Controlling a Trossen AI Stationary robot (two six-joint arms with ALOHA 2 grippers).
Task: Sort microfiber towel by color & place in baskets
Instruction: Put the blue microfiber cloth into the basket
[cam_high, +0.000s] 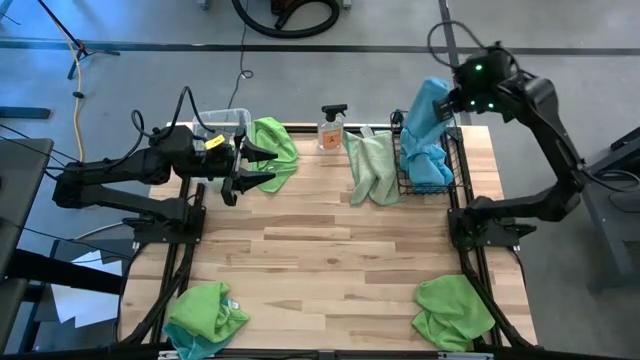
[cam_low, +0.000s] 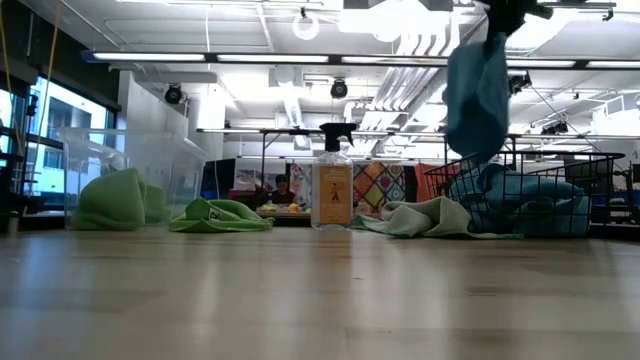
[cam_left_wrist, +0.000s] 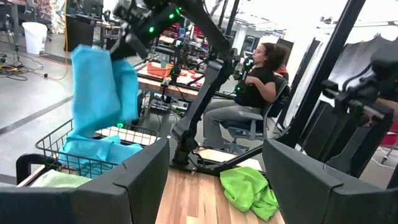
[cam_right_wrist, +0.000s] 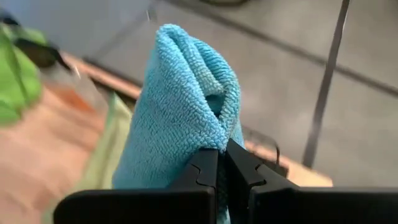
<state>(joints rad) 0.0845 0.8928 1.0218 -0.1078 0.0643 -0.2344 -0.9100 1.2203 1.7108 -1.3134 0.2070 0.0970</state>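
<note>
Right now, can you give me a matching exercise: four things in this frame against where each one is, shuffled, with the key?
Things:
1. right claw
2. left claw
3. spray bottle
4. pale green towel

Places:
A. beside the clear tub, open
B. far table edge, between the baskets
C. draped beside the wire basket
D. above the wire basket, shut on a blue towel

Pairs: 1-D, 2-A, 3-B, 4-C

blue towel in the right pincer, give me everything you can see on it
The blue towel is sky-blue fuzzy microfiber, bunched into a fold and pinched at that fold by the shut right pincer. It hangs lifted and limp above the black wire basket at the table's far right, with more blue cloth already piled inside. Whether its lower end touches that pile cannot be told. Only the pincer clearly touches it.
</note>
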